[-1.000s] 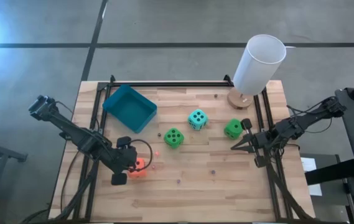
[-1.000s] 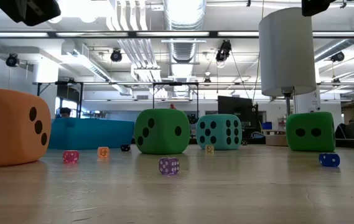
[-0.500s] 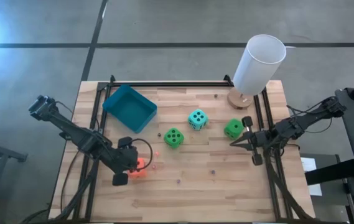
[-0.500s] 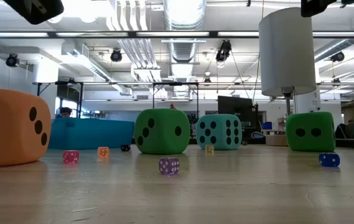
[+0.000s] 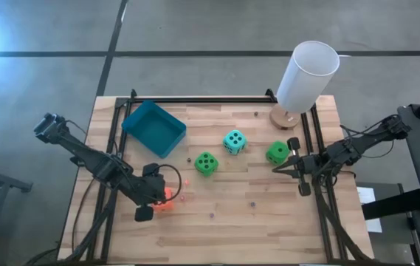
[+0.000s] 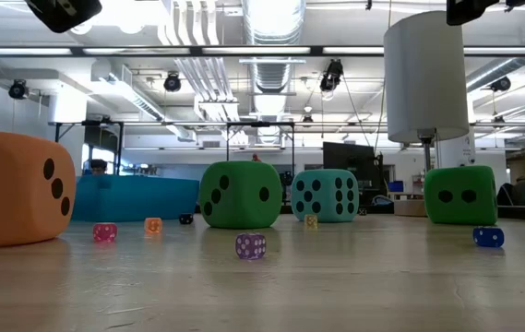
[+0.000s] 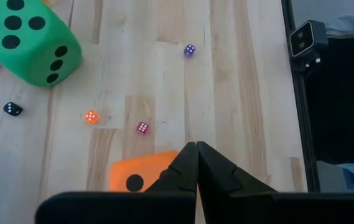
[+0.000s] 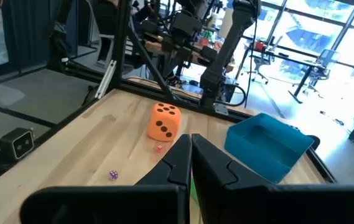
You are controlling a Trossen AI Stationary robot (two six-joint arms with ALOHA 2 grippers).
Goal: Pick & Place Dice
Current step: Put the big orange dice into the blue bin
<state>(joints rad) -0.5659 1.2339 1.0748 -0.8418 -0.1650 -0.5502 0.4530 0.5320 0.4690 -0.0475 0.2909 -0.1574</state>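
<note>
Wooden planks make up the counter (image 5: 232, 214), where four soft cubes with dark pips lie well apart. The orange-red die (image 5: 167, 203) sits near the left front, directly beneath the left gripper (image 7: 196, 148), whose fingers are pressed together with nothing between them; in the left wrist view the die's top face shows just beside the fingertips, not held. One bright green die (image 5: 206, 163) rests near the middle, the teal die (image 5: 233, 141) just behind it to the right, and the second bright green die (image 5: 276, 153) lies close to the right gripper (image 5: 277, 169), whose fingers also meet, empty. A blue plastic tray (image 5: 153, 128) stands at the left rear, tilted, empty. A white cylindrical lamp shade (image 5: 307, 76) on a round wooden base stands at the right rear. Tiny coloured dice are scattered between the big ones.
</note>
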